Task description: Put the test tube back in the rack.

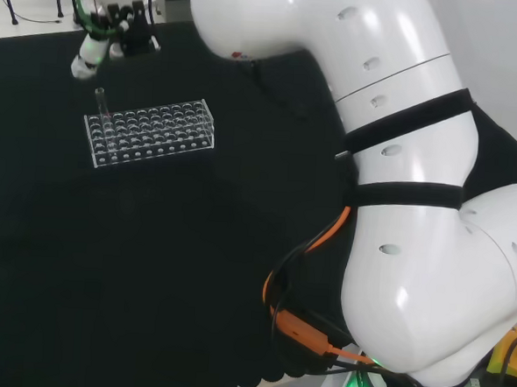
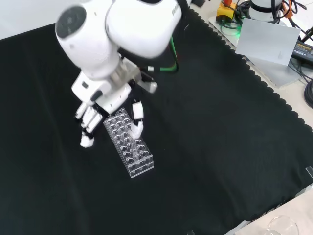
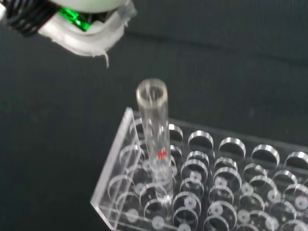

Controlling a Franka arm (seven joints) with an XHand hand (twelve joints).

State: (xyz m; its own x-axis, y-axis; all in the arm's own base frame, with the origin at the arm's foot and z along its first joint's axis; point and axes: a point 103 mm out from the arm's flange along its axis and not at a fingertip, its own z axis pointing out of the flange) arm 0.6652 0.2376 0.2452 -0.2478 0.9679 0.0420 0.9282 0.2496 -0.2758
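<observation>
A clear plastic rack (image 1: pixel 150 132) with many holes lies on the black cloth. One clear test tube (image 1: pixel 101 109) stands upright in a hole near its left end in the head view. In the wrist view the test tube (image 3: pixel 156 144) has a small red mark and stands alone in an inner hole of the rack (image 3: pixel 211 187), with nothing touching it. The black and white hand (image 1: pixel 101 39) hovers above and beyond that end, apart from the tube. Seen from the front, the hand (image 2: pixel 105 105) hangs over the upper end of the rack (image 2: pixel 131 147), fingers (image 2: pixel 88 122) straight and spread, holding nothing.
The arm's white links (image 1: pixel 400 167) stand at the right of the head view. In the front view the cloth's scalloped edge (image 2: pixel 274 93) runs down the right, with a grey sheet (image 2: pixel 266 41) and cables beyond it. A glass vessel (image 2: pixel 282 226) sits at the bottom right.
</observation>
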